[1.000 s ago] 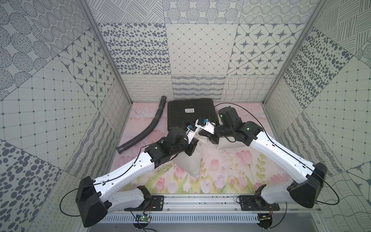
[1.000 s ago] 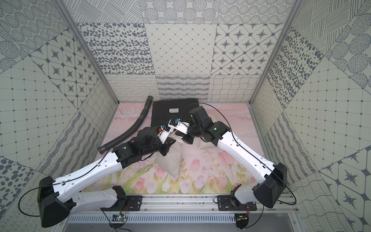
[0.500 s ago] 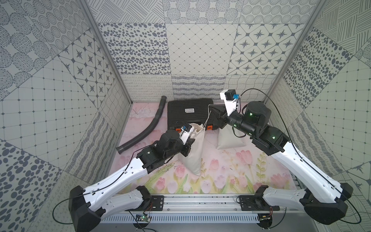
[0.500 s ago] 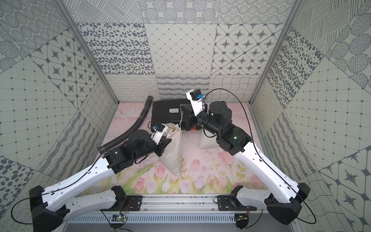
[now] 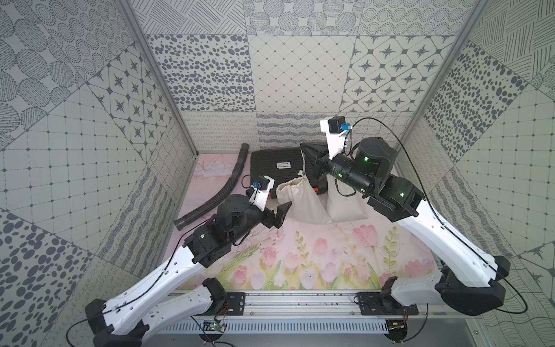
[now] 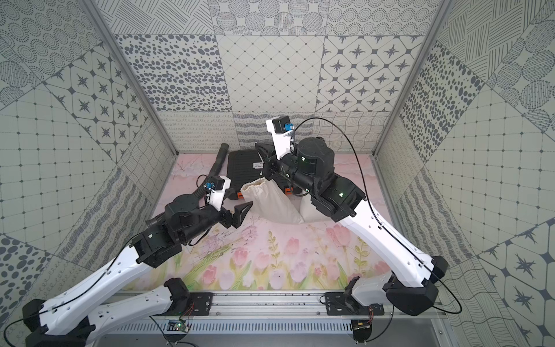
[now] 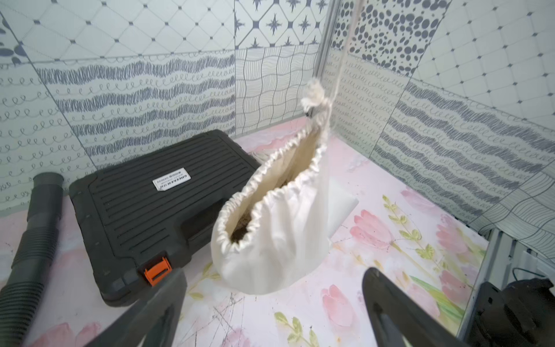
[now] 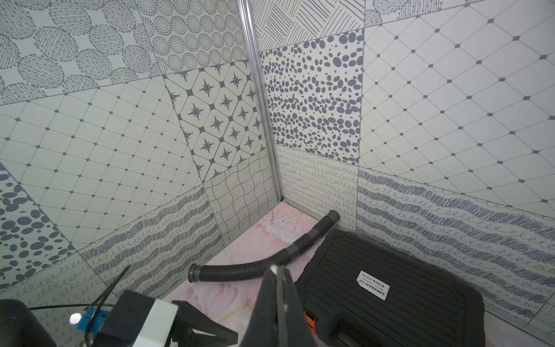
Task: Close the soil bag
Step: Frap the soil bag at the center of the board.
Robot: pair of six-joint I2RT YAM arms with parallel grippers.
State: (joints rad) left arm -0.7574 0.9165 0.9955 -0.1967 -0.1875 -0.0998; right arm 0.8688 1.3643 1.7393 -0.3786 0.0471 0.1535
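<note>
The soil bag (image 5: 301, 199) (image 6: 271, 204) is a white cloth drawstring sack leaning on the flowered mat in front of a black case. In the left wrist view the soil bag (image 7: 279, 246) has its gathered mouth (image 7: 270, 192) still gaping open, with brown soil showing inside. Its drawstring (image 5: 303, 163) (image 7: 342, 60) runs taut up to my right gripper (image 5: 302, 147) (image 6: 260, 147) (image 8: 277, 270), which is shut on it above the case. My left gripper (image 5: 281, 214) (image 6: 241, 214) (image 7: 274, 272) is open just left of the bag, holding nothing.
The black tool case (image 5: 277, 166) (image 8: 390, 288) with orange latches lies at the back. A corrugated black hose (image 5: 222, 187) (image 8: 264, 266) curves along the left wall. A second white bag (image 5: 345, 204) stands right of the soil bag, under my right arm.
My left gripper has opened, let go of the bag's mouth and drawn back to the left. My right gripper has risen from the mouth with the drawstring, pulling it taut.
</note>
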